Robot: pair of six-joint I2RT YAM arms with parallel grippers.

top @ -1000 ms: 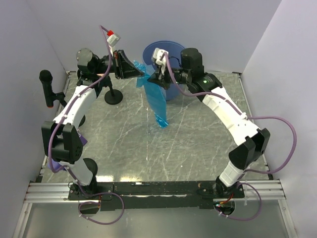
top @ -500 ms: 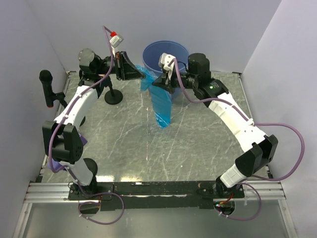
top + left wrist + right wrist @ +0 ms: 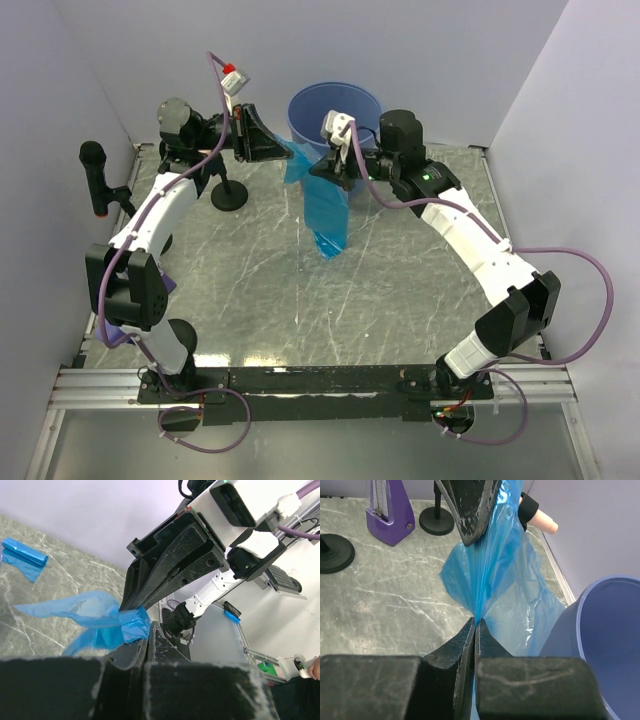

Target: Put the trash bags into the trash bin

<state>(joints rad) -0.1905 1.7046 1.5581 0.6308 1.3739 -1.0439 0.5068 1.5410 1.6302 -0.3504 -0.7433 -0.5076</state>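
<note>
Left gripper (image 3: 290,152) jaws together, clamped on top edge of trash bag (image 3: 328,215), just left of trash bin (image 3: 300,105) at its front rim. Left wrist view: left fingers pinch a bunched blue film corner. Right gripper (image 3: 318,170) jaws pressed together on the same bag, directly in front of the bin; right wrist view shows thin film caught between the closed tips (image 3: 474,622). The two grippers are tip to tip, nearly touching. The bag hangs down from both grips in front of the bin, outside it, lower end at the table (image 3: 400,270).

Second small folded blue packet (image 3: 22,552) lies on the table; the bin isn't in that view, so its place relative to the bin is unclear.

Vs one second ago: right gripper and wrist shifted right, closer to the bin front; right elbow swung outward. Left gripper barely moved. Bag is still pinched by both and still out of the bin.
</note>
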